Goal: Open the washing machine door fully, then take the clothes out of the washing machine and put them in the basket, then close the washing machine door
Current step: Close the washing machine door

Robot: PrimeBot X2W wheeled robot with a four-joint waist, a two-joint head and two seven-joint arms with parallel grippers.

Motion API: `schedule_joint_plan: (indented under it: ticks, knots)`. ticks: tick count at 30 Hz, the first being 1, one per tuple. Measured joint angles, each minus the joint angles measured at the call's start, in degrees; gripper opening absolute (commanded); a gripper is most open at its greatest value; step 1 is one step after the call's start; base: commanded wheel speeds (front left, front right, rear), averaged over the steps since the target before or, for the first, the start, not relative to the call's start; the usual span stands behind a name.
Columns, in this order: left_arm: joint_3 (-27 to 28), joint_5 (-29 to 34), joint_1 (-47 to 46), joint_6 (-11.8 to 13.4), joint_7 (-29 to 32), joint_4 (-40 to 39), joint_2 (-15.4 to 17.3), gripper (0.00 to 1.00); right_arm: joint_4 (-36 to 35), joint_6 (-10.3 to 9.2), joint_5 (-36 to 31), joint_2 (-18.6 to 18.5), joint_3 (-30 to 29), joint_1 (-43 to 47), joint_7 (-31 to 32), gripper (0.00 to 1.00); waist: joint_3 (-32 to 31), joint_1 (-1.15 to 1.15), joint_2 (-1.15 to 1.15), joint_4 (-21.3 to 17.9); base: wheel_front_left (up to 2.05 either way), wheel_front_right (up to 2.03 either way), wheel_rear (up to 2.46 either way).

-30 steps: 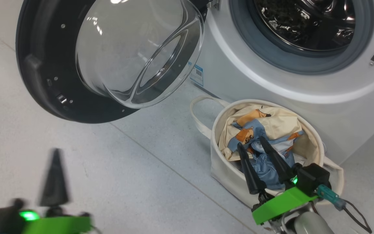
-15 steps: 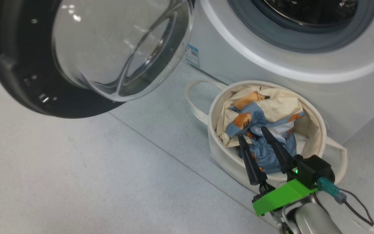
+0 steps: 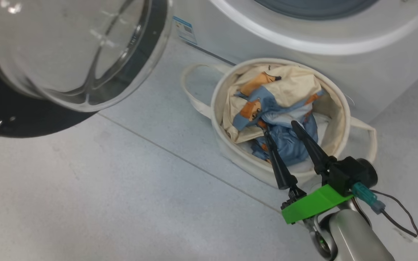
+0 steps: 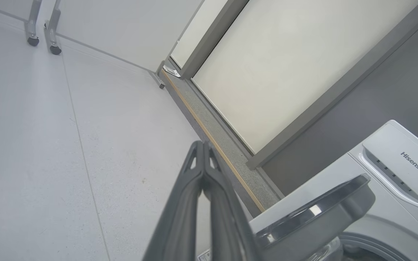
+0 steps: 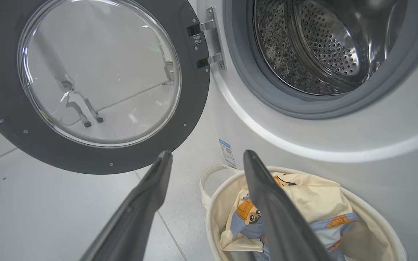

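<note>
The washing machine door (image 3: 20,125) hangs open at the upper left, its clear glass bulging toward me. The washing machine (image 3: 267,43) crosses the top right; its steel drum (image 5: 321,47) looks bare in the right wrist view. The basket (image 3: 245,165) stands on the floor against the machine's front. In it lie the clothes (image 3: 278,105), blue with orange bears and cream lining. My right gripper (image 3: 280,128) is open just above the basket's near side, fingertips over the blue fabric, holding nothing. My left gripper (image 4: 203,145) is shut and empty, pointing at bare floor left of the machine.
Pale grey floor tiles spread to the left and front of the basket. The open door (image 5: 93,83) juts out over the floor left of the basket (image 5: 368,232). A wall with grey frames (image 4: 303,119) runs behind the machine. Two caster legs (image 4: 42,36) stand far off.
The head camera has swung, so the whole scene has shifted up and left. My left gripper has left the head view's lower left. The right gripper stays open over the basket.
</note>
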Motion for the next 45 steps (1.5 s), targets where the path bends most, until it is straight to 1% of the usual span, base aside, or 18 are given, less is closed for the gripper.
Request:
schedule_joint_plan:
  ticks: [4, 8, 12, 16, 19, 22, 28, 34, 39, 42, 45]
  knots:
    - [-1.7, -2.7, -4.4, 0.0, 4.1, 3.9, 0.4, 0.00, 0.0, 0.00, -0.5, -0.1, 0.0, -0.3, 0.0, 1.00, 1.5, 0.00, 0.00, -1.7, 0.00, 0.00, 0.00]
    - [-2.8, -4.4, -6.7, 0.0, 7.4, 7.3, 0.3, 0.00, 0.0, 0.00, -0.7, -0.2, 0.1, -0.4, 0.0, 1.00, 2.7, 0.00, 0.00, -3.2, 0.00, 0.00, 0.00]
    - [-3.6, -5.4, -8.6, 0.0, 9.4, 8.4, 0.3, 0.00, 0.0, 0.00, -0.7, -0.3, 0.5, -0.4, 0.0, 1.00, 3.4, 0.00, 0.00, -4.5, 0.00, 0.00, 0.00]
    - [-3.5, -7.0, -10.0, 0.0, 10.9, 9.2, 0.0, 0.00, -0.1, 0.00, -1.3, -0.3, 0.4, -0.4, 0.0, 1.00, 4.0, 0.00, 0.00, -5.0, 0.00, 0.00, 0.00]
    - [-3.4, -9.1, -11.1, 0.0, 12.6, 9.0, -1.3, 0.00, -0.4, 0.00, -1.6, -0.4, 0.2, -0.5, 0.0, 1.00, 4.3, 0.00, 0.00, -5.2, 0.00, 0.00, 0.00]
    - [-3.3, -10.8, -11.6, 0.0, 15.3, 9.1, -2.0, 0.00, -0.6, 0.00, -1.6, -0.4, 0.2, -0.9, 0.0, 1.00, 4.5, 0.00, 0.00, -5.2, 0.00, 0.00, 0.00]
    - [-3.6, -13.7, -12.1, 0.1, 21.6, 10.4, -2.2, 0.00, -0.6, 0.00, -1.6, -0.5, 0.2, -1.5, 0.0, 1.00, 4.9, 0.00, 0.00, -5.0, 0.00, 0.00, 0.00]
    - [-3.6, -16.0, -12.2, 1.8, 25.9, 10.5, -2.2, 0.00, -0.6, 0.00, -1.6, -0.5, 0.2, -1.5, 0.0, 1.00, 4.7, 0.00, 0.00, -4.8, 0.00, 0.00, 0.00]
    - [-3.4, -19.3, -11.9, 5.0, 31.4, 9.9, -2.5, 0.00, -0.6, 0.00, -1.6, -0.5, 0.1, -1.5, 0.0, 1.00, 4.0, 0.00, 0.00, -4.8, 0.00, 0.00, 0.00]
    - [-3.5, -20.4, -10.5, 6.7, 34.3, 7.6, -2.5, 0.00, -0.5, 0.00, -1.5, -0.5, 0.0, -1.5, 0.0, 1.00, 3.4, 0.00, 0.00, -4.7, 0.00, 0.00, 0.00]
    - [-3.7, -20.5, -8.4, 7.5, 36.1, 4.6, -2.6, 0.00, -0.4, 0.00, -1.4, -0.5, 0.0, -1.5, 0.0, 1.00, 2.8, 0.00, 0.00, -4.6, 0.00, 0.00, 0.00]
